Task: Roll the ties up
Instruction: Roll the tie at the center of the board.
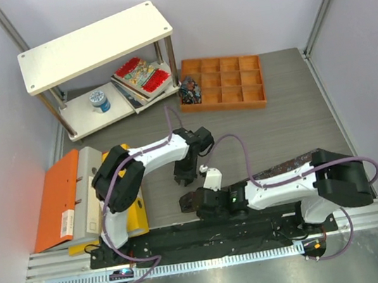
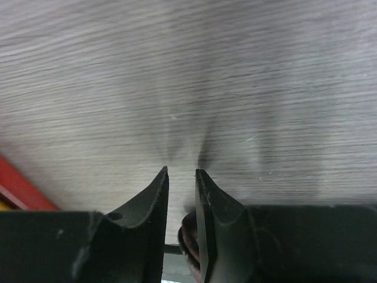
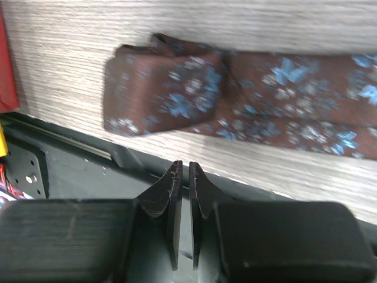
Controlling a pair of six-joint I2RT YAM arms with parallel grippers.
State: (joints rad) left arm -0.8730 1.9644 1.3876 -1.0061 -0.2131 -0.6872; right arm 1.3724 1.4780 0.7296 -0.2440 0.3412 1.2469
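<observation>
The right gripper (image 3: 182, 164) has its jaws almost pressed together, with only a slit between them and nothing in it. The left gripper (image 2: 181, 171) stands narrowly spread over the bare table (image 2: 177, 71), pinching nothing I can see. The rolling looks barely begun to me: 1 tie (image 3: 283, 100) lies flat on the table just beyond the right gripper, its end (image 3: 159, 88) folded over, the long remainder unrolled. It is soft brown cloth flecked with blue.

The grey wood-grain worktop (image 1: 275, 100) carries a white shelf unit (image 1: 93, 45), an orange compartment tray (image 1: 223, 83), binders (image 1: 59, 200) at left, and a brown tie (image 3: 247, 106), its end seemingly folded over.
</observation>
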